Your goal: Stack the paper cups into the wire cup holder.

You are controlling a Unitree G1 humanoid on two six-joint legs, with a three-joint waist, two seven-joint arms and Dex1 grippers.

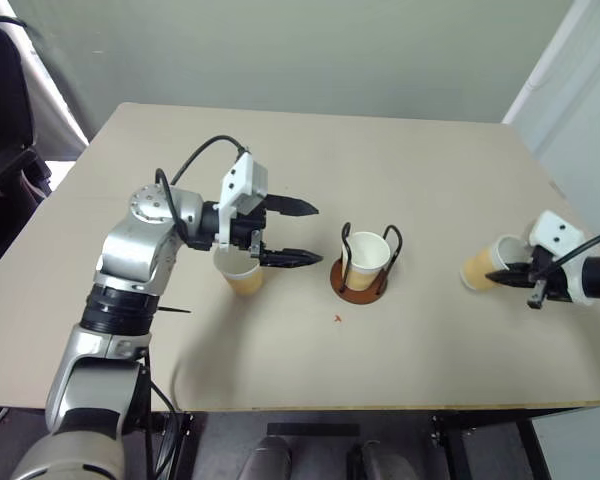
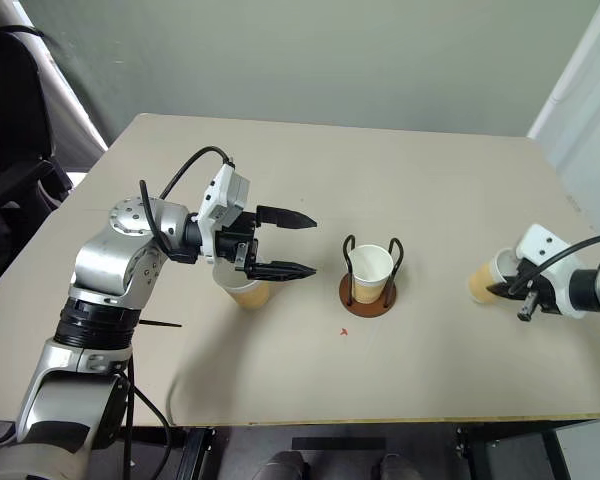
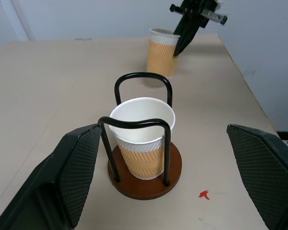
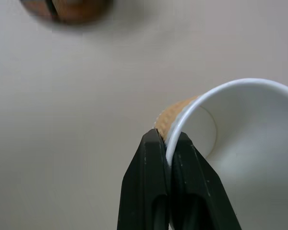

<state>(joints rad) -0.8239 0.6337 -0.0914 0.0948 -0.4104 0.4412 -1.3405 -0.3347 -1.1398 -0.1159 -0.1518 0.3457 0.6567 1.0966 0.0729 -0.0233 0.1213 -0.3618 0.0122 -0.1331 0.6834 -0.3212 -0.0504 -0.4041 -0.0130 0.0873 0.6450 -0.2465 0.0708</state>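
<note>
I see right pincer (image 4: 169, 143) clamped on tilted cup (image 1: 485, 262) rim near desk (image 1: 400, 370) right edge, seemingly lifted; bare desk toward wire holder (image 1: 365, 268), holding one ribbed tan cup (image 1: 366, 258). Left pincer (image 1: 298, 232) spread wide.

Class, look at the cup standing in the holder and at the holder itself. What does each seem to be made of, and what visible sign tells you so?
Cup in the holder: likely paper, matte; thin rolled white rim, tan sleeve embossed in herringbone.
Wire cup holder: thin black wire loops, probably coated metal, faintly glossy; round reddish-brown base looks like smooth wood, possibly plastic.
</note>
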